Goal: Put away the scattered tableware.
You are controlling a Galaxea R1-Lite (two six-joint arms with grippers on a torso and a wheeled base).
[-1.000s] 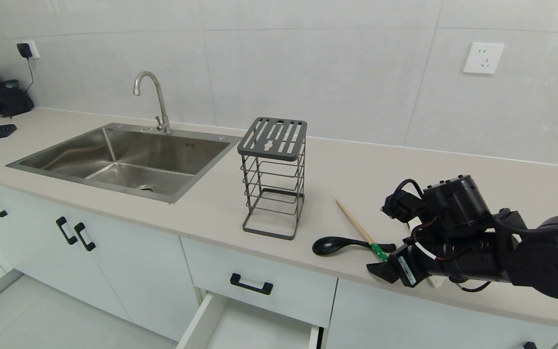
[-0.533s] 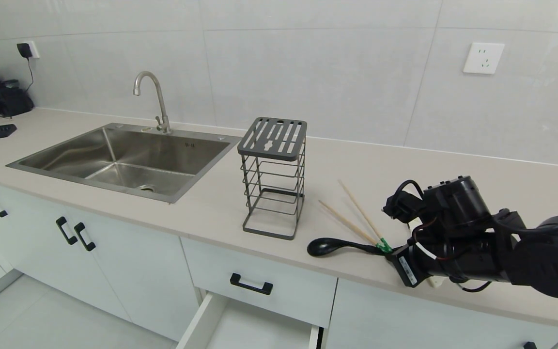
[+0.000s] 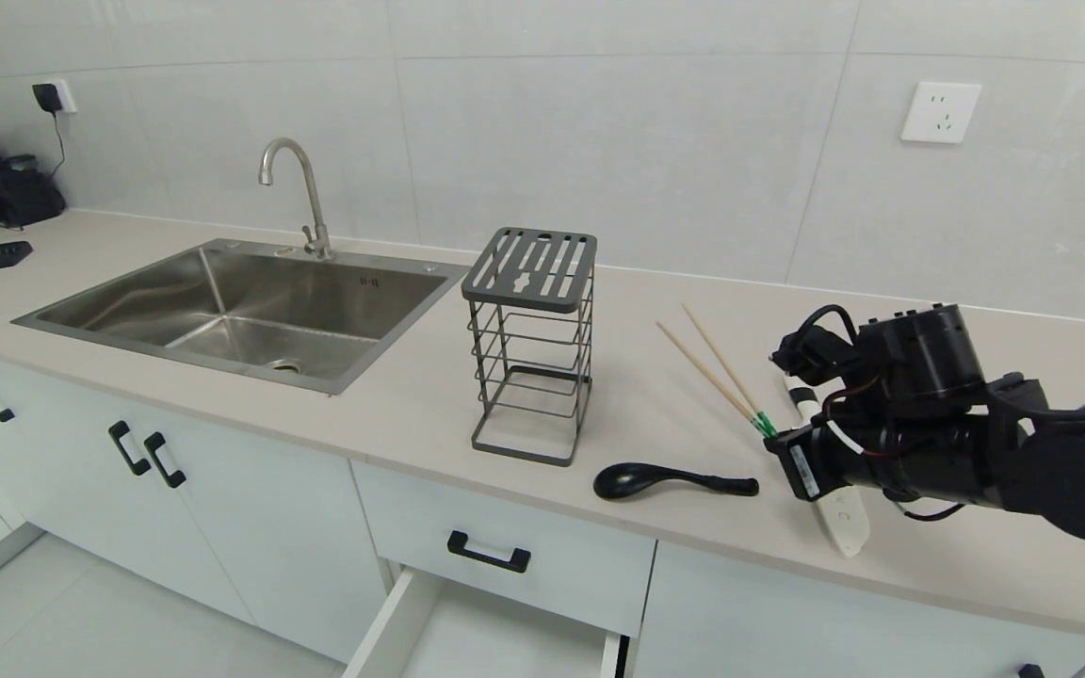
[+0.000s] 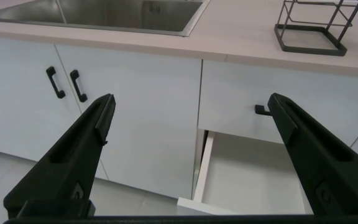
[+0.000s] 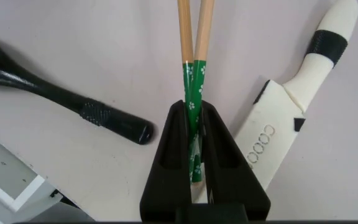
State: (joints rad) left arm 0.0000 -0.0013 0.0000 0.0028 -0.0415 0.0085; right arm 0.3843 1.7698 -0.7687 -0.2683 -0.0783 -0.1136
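Right gripper (image 3: 776,441) is clenched on a pair of chopsticks (image 3: 710,365), with the black wedge fingers pinching the green flower-patterned ends. The rest of each stick is thin, round, pale wood. They fan out slightly and point far-left from my grip, over the counter (image 3: 392,405). Can't tell if the free tips touch the surface.

A white knife (image 3: 834,513) lies flat just right of the chopsticks. It has a broad smooth blade or sheath and a rounded handle with a ribbed black band. The blade end points at the near edge, the handle points far, and my gripper partly hides it.

A black spoon (image 3: 665,481) lies flat on the counter near the front edge, left of my right gripper and apart from it. Its glossy oval bowl is to the left. The slim handle, with a knurled patch near its end, points right.

A dark grey wire rack (image 3: 531,344) stands upright left of the chopsticks. It is box-shaped with a slotted flat metal top.

At far left is a brushed steel sink (image 3: 222,306) with a curved faucet (image 3: 302,193). The counter is matte beige.

Left gripper (image 4: 191,102) is released, its smooth black fingers spread wide. It is above counter height in front of the white cabinets, facing an open white drawer (image 4: 253,177) under the counter.
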